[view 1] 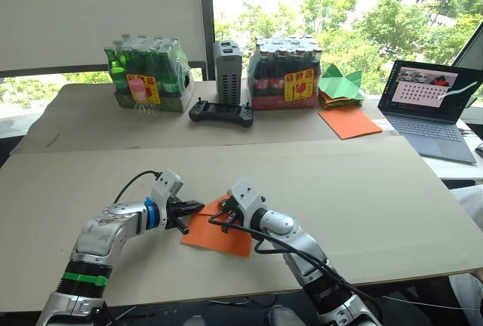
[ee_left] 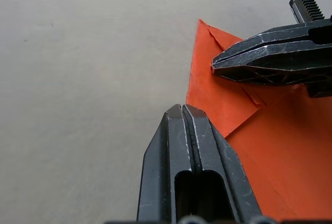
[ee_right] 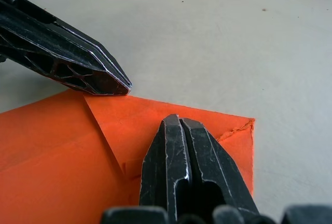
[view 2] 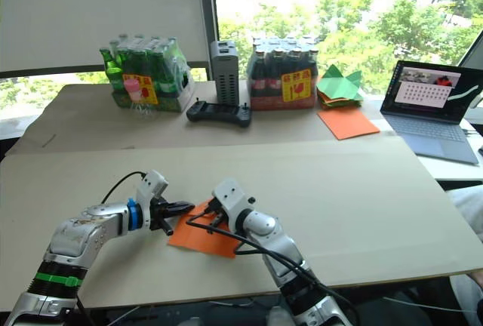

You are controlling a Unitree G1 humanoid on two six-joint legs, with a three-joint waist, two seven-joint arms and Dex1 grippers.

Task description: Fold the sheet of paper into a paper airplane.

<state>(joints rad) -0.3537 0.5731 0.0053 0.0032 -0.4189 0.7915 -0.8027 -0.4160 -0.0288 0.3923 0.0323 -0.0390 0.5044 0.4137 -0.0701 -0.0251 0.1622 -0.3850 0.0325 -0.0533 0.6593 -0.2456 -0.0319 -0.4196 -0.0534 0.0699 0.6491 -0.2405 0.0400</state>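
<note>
Left wrist view: left gripper (ee_left: 193,111) has its fingers pressed together with nothing between them, tip at the edge of the sheet of paper (ee_left: 259,146)
Right gripper (ee_right: 178,120): fingers also pressed together, empty, tips resting on the paper close to a folded corner
Paper location: near edge of the cardboard-covered table (view 1: 362,190), directly in front of the robot, between the two arms
Paper state: one corner flap (ee_left: 218,99) folded over, crease lines visible, not yet a pointed wedge
Why tips are closed: judgement, a closed tip works as a blunt presser for flattening a crease, not for pinching
Why both meet at one corner: judgement, one tip pins the flap while the other runs along the fold
Contact: right tip looks to touch the paper; left tip may be just off the edge, hard to tell from this angle
Progress: early, first corner fold only
Background: two shrink-wrapped packs of bottles (view 1: 148,75), a handheld controller (view 1: 220,112), green paper shapes (view 1: 341,84) on a stack, a bigger orange sheet (view 1: 349,121), a laptop (view 1: 432,107), all well apart from the work
Risk: thin paper could slide on the cardboard if only one tip holds it
</note>
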